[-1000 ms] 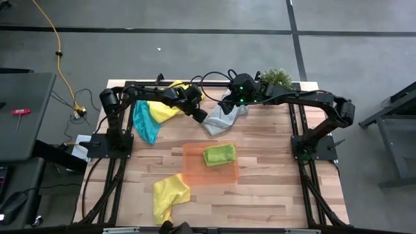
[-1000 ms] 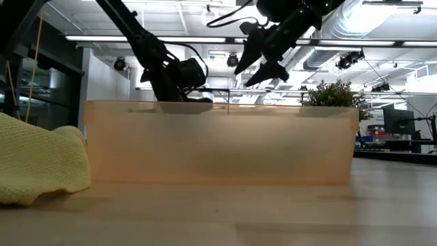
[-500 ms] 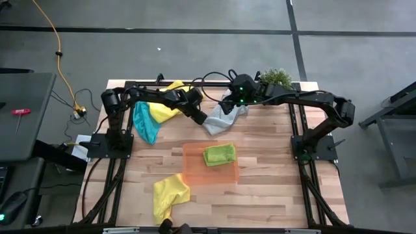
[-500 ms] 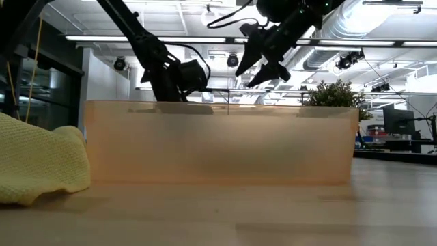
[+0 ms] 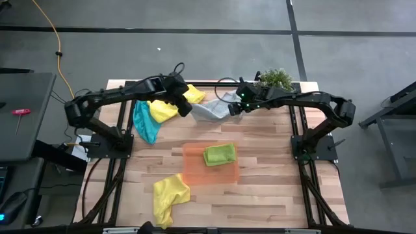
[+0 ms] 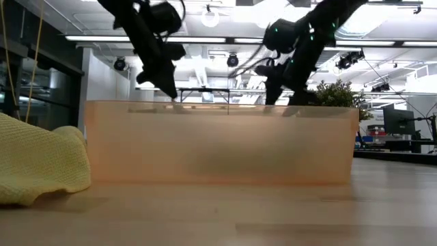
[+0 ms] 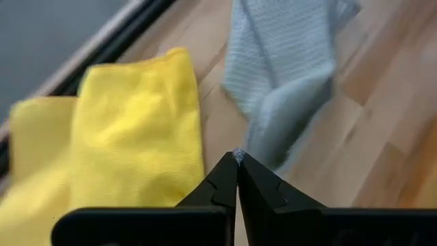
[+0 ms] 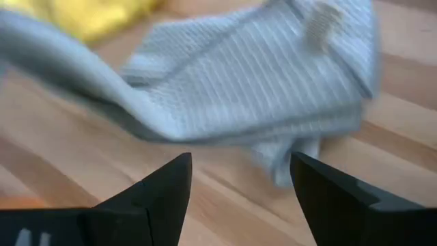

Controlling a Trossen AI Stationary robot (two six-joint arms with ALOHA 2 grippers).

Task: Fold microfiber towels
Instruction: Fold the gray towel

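The left gripper [image 5: 189, 110] has its fingers clamped on a corner of the grey towel [image 5: 211, 109], upper centre of the high view, on the bench [image 5: 273, 169]. The right gripper [image 5: 235, 108], fingers apart, hovers at the towel's other end. A yellow towel [image 5: 170, 104] lies just beside.

From the low camera I cannot see into the orange tray [image 6: 218, 143]; its wall hides the bench's far edge and the right arm's fingertips. The near yellow towel [image 6: 37, 160] is cut off at the frame's edge. On my right wrist camera the grey towel [image 8: 259, 75] is blurred.
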